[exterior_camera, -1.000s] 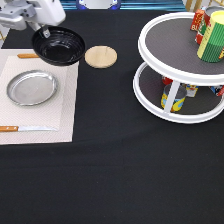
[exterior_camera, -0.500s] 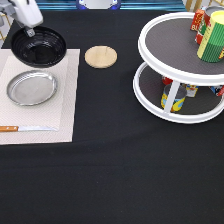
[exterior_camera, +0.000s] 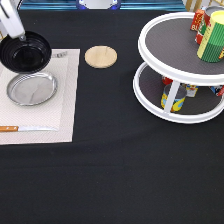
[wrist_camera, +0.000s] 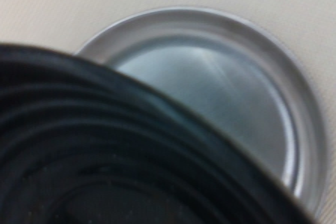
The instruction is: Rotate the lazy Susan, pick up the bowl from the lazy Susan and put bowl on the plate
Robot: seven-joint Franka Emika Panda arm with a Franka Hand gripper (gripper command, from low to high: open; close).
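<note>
The plate [exterior_camera: 31,88] lies on the desk [exterior_camera: 115,170] at the exterior view's left. The bowl [exterior_camera: 25,52] hangs overlapping the plate's 12 o'clock rim, clear of the lazy Susan [exterior_camera: 182,65]. The pincer [exterior_camera: 19,34] is clamped on the bowl's far rim.

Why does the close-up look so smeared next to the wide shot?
In the wrist view the bowl sits so near the lens that its rim is a soft blur, and the plate shows pale glare. In the exterior view the gripper holds the bowl over the plate, light even.
</note>
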